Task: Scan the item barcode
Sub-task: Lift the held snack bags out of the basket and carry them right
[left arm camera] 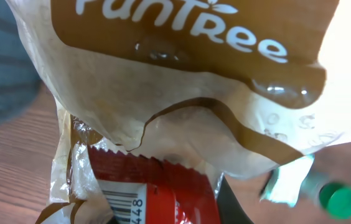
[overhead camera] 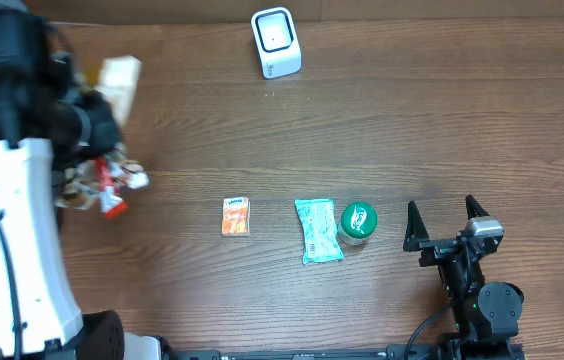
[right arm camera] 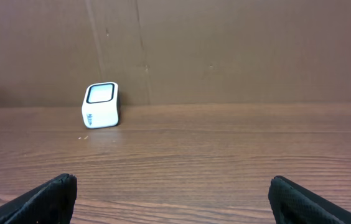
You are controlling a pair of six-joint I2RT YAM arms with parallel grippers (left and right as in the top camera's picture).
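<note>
Meanwhile, at the nine o'clock edge of the brown wooden tabletop (overhead camera: 412, 120), the left tool (overhead camera: 97, 168) is clenched on a crinkly brown-and-white snack packet (left arm camera: 182, 124) with a red end. Its printed barcode (left arm camera: 124, 206) shows partly in the left wrist view. The small white box-shaped scanner (overhead camera: 275, 42) stands at twelve o'clock, well apart from the packet. The pick-up looks done; carrying the packet across and turning the barcode to the scanner's window appear left to do. The right tool (overhead camera: 440, 205), at four o'clock, rests released and empty. A small orange sachet (overhead camera: 235, 216), a teal wrapper (overhead camera: 318, 230) and a green-lidded jar (overhead camera: 358, 222) lie near six o'clock, apart from both tools.
</note>
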